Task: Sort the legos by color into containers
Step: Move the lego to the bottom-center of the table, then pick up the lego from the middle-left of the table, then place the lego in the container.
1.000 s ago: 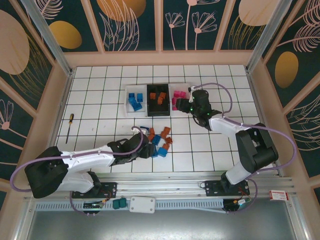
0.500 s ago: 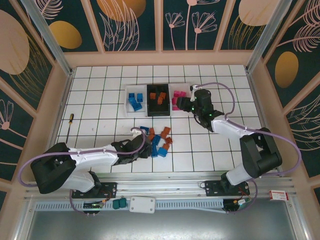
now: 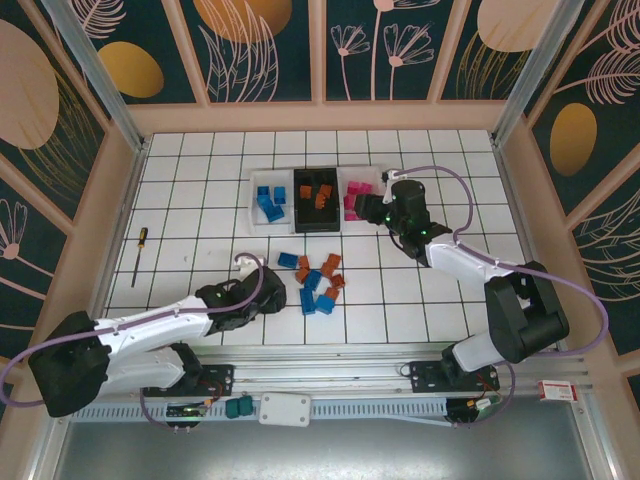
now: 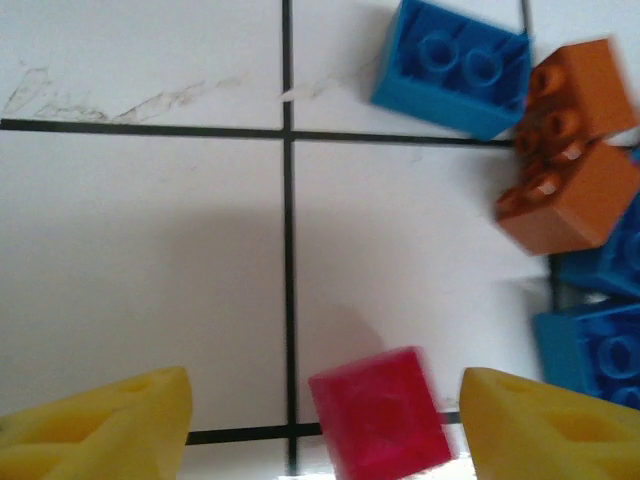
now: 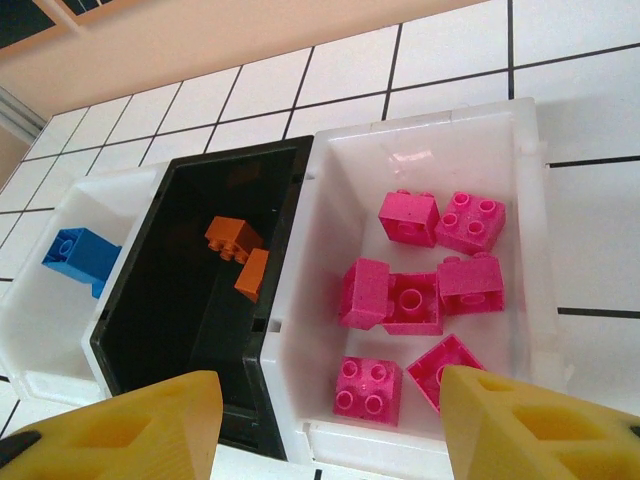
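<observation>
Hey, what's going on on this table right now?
Two robot arms are sorting by colour. The left gripper has a pink brick between its open jaws, not gripped, beside the loose pile on the tiles. The right gripper hovers, jaws open and empty, over the right white tray, which holds several pink bricks. The black tray holds orange bricks, the left white tray blue bricks.

Looks like a robot lab test cell: white gridded tabletop (image 3: 200, 190) fenced by wooden walls (image 3: 320, 116) with printed leaf panels (image 3: 265, 45), aluminium posts (image 3: 90, 65) at the corners, a metal rail (image 3: 350, 408) under the arm bases (image 3: 190, 381), a screwdriver (image 3: 138, 256) lying well left of the left gripper (image 3: 272, 297).
</observation>
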